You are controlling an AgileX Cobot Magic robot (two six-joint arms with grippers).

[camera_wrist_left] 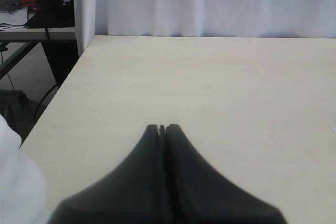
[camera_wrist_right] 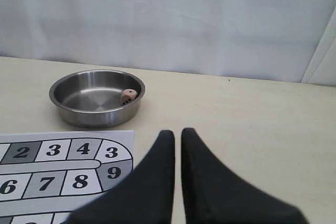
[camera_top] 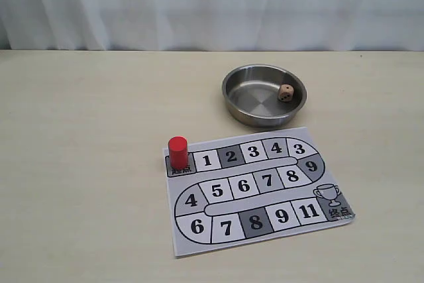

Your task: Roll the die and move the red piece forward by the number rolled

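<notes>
One die [camera_top: 285, 92] in one bowl [camera_top: 232, 95]; one red piece [camera_top: 177, 152] on board [camera_top: 265, 203]

Tan die [camera_top: 285, 92] in steel bowl [camera_top: 265, 66], near wall; red piece [camera_top: 177, 152] upright on board [camera_top: 228, 207] start square.

Pale wooden table [camera_top: 79, 164] with a steel bowl [camera_top: 262, 119] and paper game board [camera_top: 265, 193]

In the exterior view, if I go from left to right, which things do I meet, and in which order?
red piece → die → printed trophy. The board and the bowl, which holds the die, span too wide to be placed in the order.
</notes>
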